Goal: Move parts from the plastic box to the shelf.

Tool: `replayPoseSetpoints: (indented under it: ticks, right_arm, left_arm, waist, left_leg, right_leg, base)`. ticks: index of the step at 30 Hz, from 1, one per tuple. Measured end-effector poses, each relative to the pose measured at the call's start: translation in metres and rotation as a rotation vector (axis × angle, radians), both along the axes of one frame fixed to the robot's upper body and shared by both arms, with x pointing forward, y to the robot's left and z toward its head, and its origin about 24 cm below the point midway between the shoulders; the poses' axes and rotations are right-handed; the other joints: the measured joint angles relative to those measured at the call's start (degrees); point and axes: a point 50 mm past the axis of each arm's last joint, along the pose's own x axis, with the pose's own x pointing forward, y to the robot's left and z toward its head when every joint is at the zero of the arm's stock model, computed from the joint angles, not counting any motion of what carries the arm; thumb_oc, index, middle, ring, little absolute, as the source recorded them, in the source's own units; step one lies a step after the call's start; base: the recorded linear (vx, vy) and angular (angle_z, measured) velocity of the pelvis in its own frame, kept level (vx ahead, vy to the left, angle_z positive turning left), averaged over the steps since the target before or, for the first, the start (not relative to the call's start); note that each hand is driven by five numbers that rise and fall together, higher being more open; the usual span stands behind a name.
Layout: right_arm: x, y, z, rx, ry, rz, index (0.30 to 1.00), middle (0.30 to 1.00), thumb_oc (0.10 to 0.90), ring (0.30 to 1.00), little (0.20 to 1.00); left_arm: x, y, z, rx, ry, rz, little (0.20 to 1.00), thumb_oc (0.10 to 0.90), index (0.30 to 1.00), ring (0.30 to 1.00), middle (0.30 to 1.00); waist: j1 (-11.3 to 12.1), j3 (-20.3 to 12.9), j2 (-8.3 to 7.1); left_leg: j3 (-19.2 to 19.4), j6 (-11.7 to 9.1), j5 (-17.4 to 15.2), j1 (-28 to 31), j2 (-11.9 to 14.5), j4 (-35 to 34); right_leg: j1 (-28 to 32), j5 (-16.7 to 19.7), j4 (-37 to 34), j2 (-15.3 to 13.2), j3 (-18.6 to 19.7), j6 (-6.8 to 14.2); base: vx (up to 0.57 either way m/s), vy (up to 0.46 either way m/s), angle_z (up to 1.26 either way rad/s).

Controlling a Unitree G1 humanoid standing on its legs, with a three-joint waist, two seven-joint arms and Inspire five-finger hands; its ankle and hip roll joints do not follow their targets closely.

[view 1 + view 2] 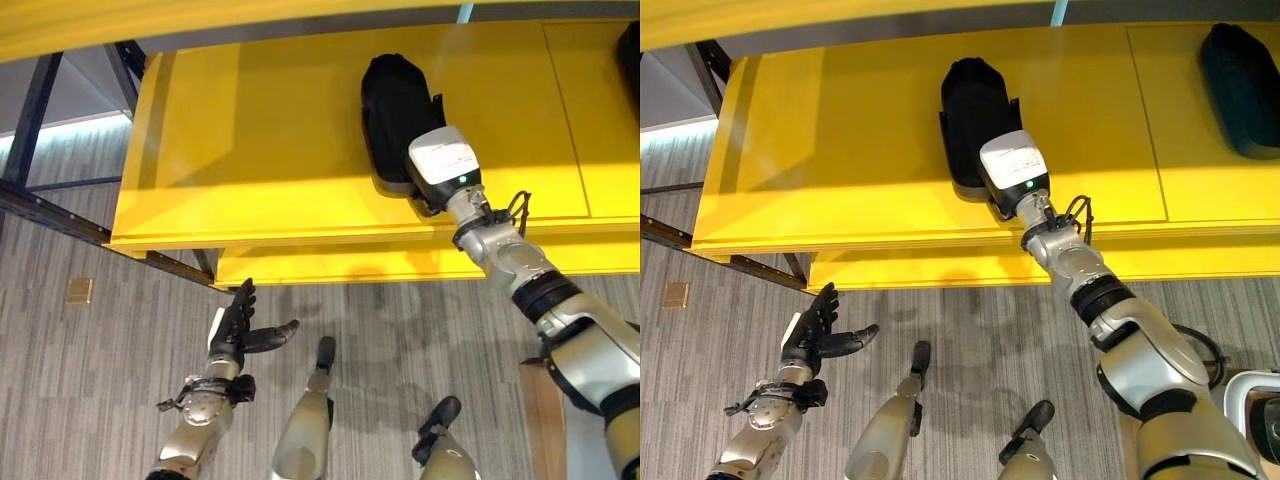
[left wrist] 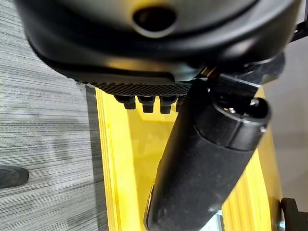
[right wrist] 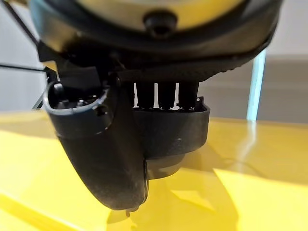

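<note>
Black elongated part (image 1: 393, 115) with rounded end lying on yellow shelf (image 1: 250, 150), right hand (image 3: 125, 144) fingers curled over it, left hand (image 1: 238, 325) relaxed, empty.

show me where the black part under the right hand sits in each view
Left eye view: black part on the yellow shelf, upper centre.
Right eye view: same part, left of centre.
Right wrist view: part just past the right hand.
Left wrist view: cannot tell.
Shared landmark: the shelf.
</note>
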Motion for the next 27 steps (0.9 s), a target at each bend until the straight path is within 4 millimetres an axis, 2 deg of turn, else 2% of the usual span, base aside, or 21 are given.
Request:
replayPoseSetpoints:
  ticks: [17,27]
  right_arm:
    - [0.002,-0.011,0.008,-0.047,-0.004,-0.023,0.300,0.300,0.400,0.300,0.300]
    - [0.002,-0.029,0.021,-0.079,-0.020,-0.074,0.300,0.300,0.400,0.300,0.300]
  left_arm:
    - [0.001,-0.001,0.001,-0.002,-0.004,-0.018,1.000,0.900,1.000,1.000,1.000]
    - [0.006,0.002,0.006,0.014,-0.022,-0.021,1.000,0.900,1.000,1.000,1.000]
  waist:
    - [-0.2,0.1,-0.19]
    - [0.0,0.6,-1.34]
  left_leg:
    - [0.5,0.4,0.9,-0.2,-0.1,-0.2]
    - [0.6,1.3,1.7,0.0,-1.1,-0.9]
  right_leg:
    - [0.0,-0.5,1.0,-0.5,-0.2,0.5]
    - [0.0,-0.4,0.9,-1.1,-0.2,0.6]
  base:
    - [0.00,-0.003,0.01]
    - [-0.01,0.002,0.02]
